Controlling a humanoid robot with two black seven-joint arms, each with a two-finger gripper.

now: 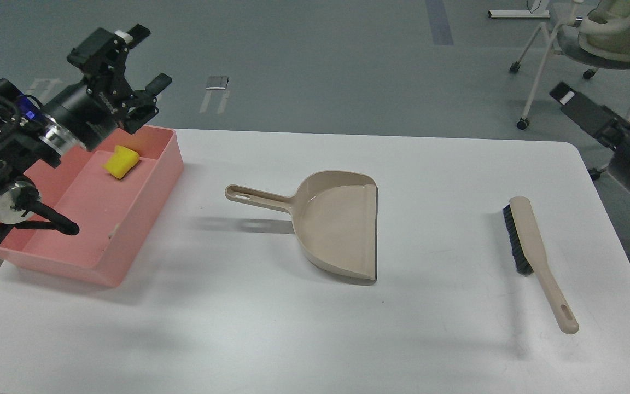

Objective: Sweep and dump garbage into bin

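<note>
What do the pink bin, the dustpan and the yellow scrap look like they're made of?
Pink bin: likely molded plastic, with smooth plain walls and rounded corners. Dustpan: beige plastic with a slight sheen and a dark, possibly rubber, lip. Yellow scrap: probably sponge or foam, matte and blocky.

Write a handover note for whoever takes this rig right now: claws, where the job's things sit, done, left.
Left claw: open, empty, raised above the far end of the pink bin.
Right claw: cannot tell whether open or closed; empty, raised at the right edge, off the table.
Yellow chunk: inside the bin, at its far end.
Pale slice: not clearly visible; check the bin floor.
Dustpan: empty, flat at table centre, handle toward the bin.
Brush: lying on the table's right side, released.
Done: yellow scrap dumped, tools set down.
Left: confirm the pale slice is in.
</note>
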